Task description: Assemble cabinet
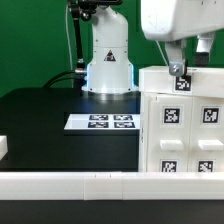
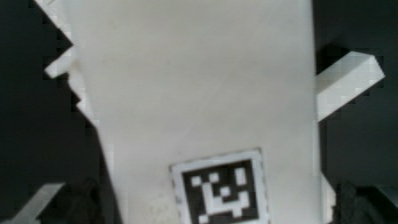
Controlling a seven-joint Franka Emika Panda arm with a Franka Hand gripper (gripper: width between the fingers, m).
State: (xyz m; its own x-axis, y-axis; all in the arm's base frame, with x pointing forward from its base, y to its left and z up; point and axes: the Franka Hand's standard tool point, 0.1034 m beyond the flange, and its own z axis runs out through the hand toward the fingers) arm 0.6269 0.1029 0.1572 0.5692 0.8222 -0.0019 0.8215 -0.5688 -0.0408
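Exterior view shows the cabinet (image 1: 185,120) at its right, tags facing out, the gripper (image 1: 180,72) atop it, the marker board (image 1: 100,122) beside. Only the wrist view reveals one tag (image 2: 221,188) close; the fingers are spread wide.

Exterior view low, facing the arm's base across the table, wrist view close on the cabinet (image 2: 196,100), shared.
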